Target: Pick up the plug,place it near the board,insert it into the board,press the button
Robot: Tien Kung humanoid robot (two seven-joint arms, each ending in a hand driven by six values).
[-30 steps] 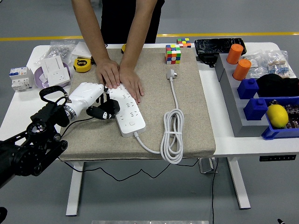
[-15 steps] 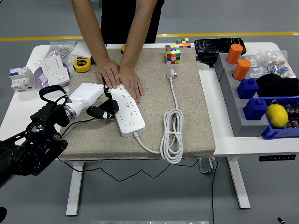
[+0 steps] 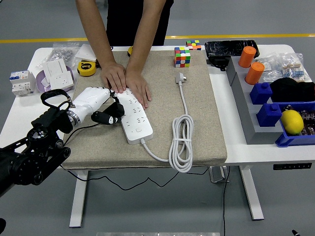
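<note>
Left robot hand lay on the mat at the power strip's nine o'clock side, its dark fingers curled, possibly around a small black plug, though this was unclear. A person's hands pressed flat on the strip's far end. The white plug rested at the strip's two o'clock, its cord coiled on the table.

robotics lab/workshop: grey floor w/ yellow line, height-adj worktop, parts bins, tape measure.
</note>
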